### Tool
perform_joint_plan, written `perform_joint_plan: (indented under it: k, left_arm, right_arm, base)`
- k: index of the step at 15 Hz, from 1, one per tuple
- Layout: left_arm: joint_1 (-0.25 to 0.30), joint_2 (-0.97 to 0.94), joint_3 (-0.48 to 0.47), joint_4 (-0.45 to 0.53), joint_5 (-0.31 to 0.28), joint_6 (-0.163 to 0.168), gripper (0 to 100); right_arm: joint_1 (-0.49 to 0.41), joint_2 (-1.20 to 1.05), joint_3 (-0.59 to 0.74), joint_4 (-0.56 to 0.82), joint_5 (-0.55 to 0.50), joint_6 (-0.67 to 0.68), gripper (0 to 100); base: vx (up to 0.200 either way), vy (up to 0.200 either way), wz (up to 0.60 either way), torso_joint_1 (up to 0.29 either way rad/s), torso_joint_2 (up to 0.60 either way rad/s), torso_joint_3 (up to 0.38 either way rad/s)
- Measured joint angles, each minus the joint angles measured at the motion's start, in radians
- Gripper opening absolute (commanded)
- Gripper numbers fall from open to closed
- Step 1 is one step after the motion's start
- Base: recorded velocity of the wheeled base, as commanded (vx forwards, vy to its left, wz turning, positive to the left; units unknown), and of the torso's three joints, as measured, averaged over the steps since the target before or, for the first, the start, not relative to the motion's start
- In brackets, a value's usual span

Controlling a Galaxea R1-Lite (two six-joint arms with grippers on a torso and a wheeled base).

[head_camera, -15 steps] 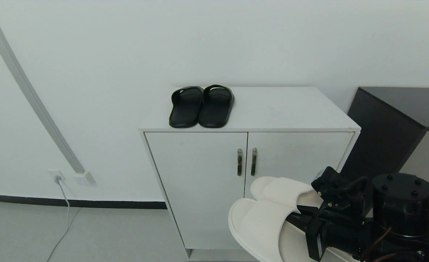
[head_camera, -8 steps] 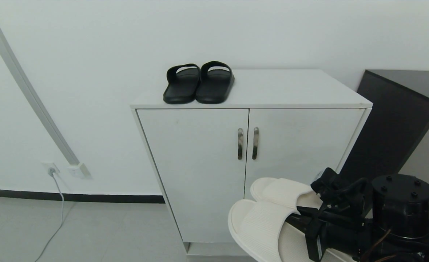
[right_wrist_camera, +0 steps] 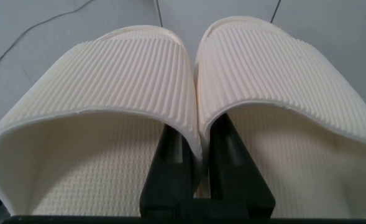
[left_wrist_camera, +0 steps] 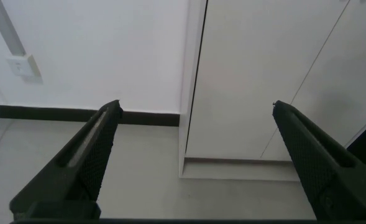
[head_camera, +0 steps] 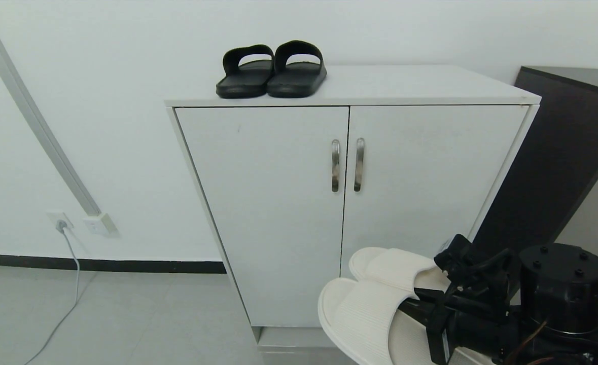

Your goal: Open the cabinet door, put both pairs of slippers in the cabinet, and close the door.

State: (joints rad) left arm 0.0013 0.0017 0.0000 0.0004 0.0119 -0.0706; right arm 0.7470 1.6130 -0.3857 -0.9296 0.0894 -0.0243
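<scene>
The white cabinet (head_camera: 278, 228) stands against the wall with both doors shut, its two metal handles (head_camera: 347, 165) side by side at the middle. A pair of black slippers (head_camera: 271, 71) rests on its top, toward the left. My right gripper (head_camera: 414, 300) is low in front of the right door, shut on the pair of white slippers (head_camera: 370, 304). In the right wrist view its fingers (right_wrist_camera: 170, 155) pinch the two inner walls of the white slippers (right_wrist_camera: 127, 81) together. My left gripper (left_wrist_camera: 195, 107) is open and holds nothing, low near the cabinet (left_wrist_camera: 251, 81) and its bottom left corner.
A dark cabinet (head_camera: 557, 152) stands right beside the white one. On the left wall are a slanted conduit (head_camera: 25, 106), a socket (head_camera: 58, 222) and a cable trailing onto the grey floor (head_camera: 126, 314), which is open there.
The whole head picture has shifted, so the camera moved: the cabinet now sits higher in it and looks larger. The right gripper keeps the white slippers as before.
</scene>
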Motion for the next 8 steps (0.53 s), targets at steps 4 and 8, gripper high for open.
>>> perform_joint_plan:
  k: [4,8]
  left_arm:
    - [0.000,0.000,0.000,0.001,0.000,0.003,100]
    - [0.000,0.001,0.000,0.001,-0.001,0.001,100]
  right_arm:
    - [0.001,0.000,0.021,-0.038,-0.002,-0.001,0]
    - [0.010,0.000,0.031,-0.040,-0.001,-0.015,0]
  base:
    - [0.000,0.000,0.00,-0.024,0.41,0.376]
    - [0.000,0.000,0.00,-0.001,0.08,0.072]
